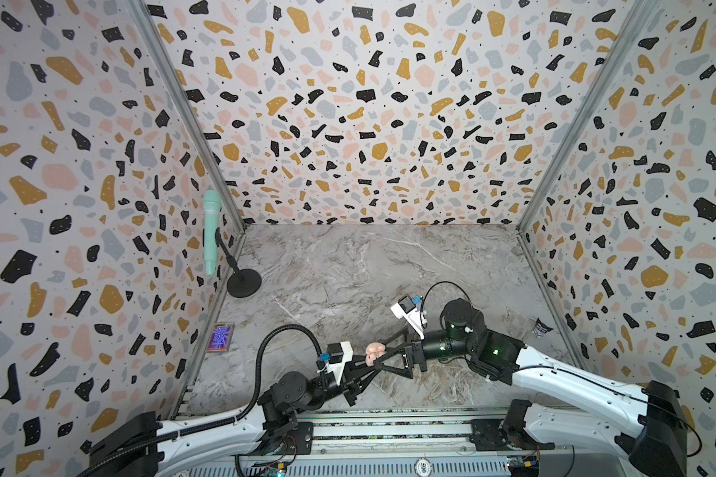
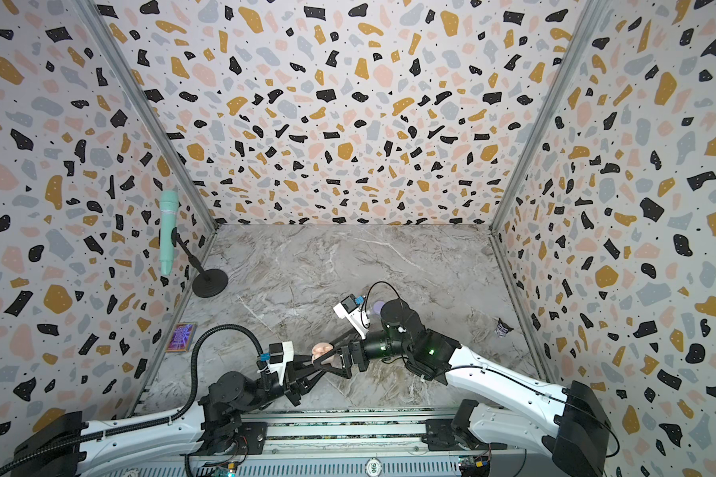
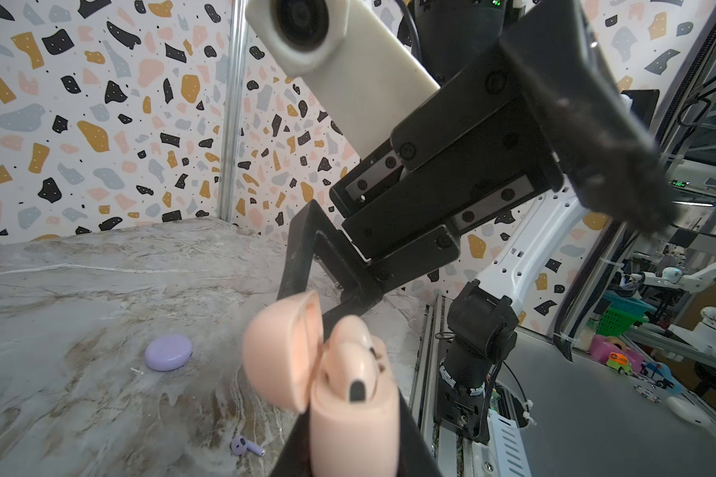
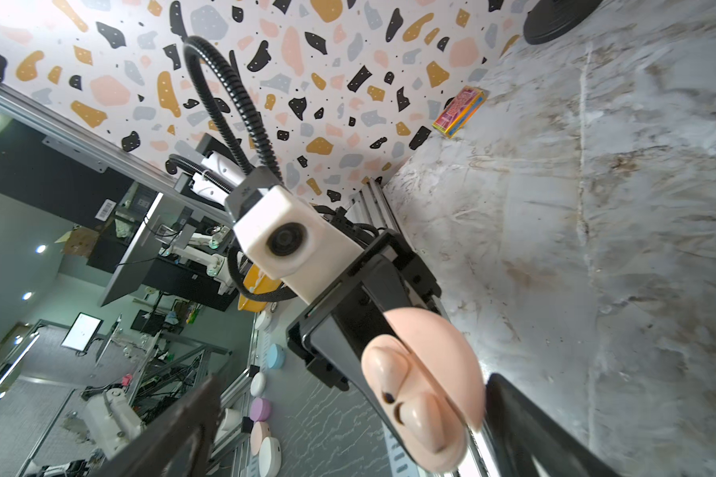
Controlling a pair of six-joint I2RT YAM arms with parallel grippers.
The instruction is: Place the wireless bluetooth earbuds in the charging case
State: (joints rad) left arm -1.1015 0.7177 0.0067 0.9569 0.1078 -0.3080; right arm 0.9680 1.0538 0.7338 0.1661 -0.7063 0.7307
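Note:
My left gripper (image 3: 350, 458) is shut on the body of a pink charging case (image 3: 350, 425), held above the table with its lid (image 3: 282, 351) hinged open. Two pale pink earbuds (image 3: 354, 367) sit in its wells, also seen in the right wrist view as earbuds (image 4: 406, 392). My right gripper (image 4: 348, 446) is open, one finger on each side of the case (image 1: 375, 353), one touching the open lid. A lavender case (image 3: 168, 352) lies shut on the marble, with one lavender earbud (image 3: 244, 446) loose nearer to me. In both top views the two grippers meet near the table's front middle.
A mint microphone (image 1: 211, 231) on a black round-based stand (image 1: 244, 283) is at the back left. A colourful small box (image 1: 220, 338) lies by the left wall, and a dark crumpled wrapper (image 1: 540, 328) by the right wall. Patterned walls enclose three sides.

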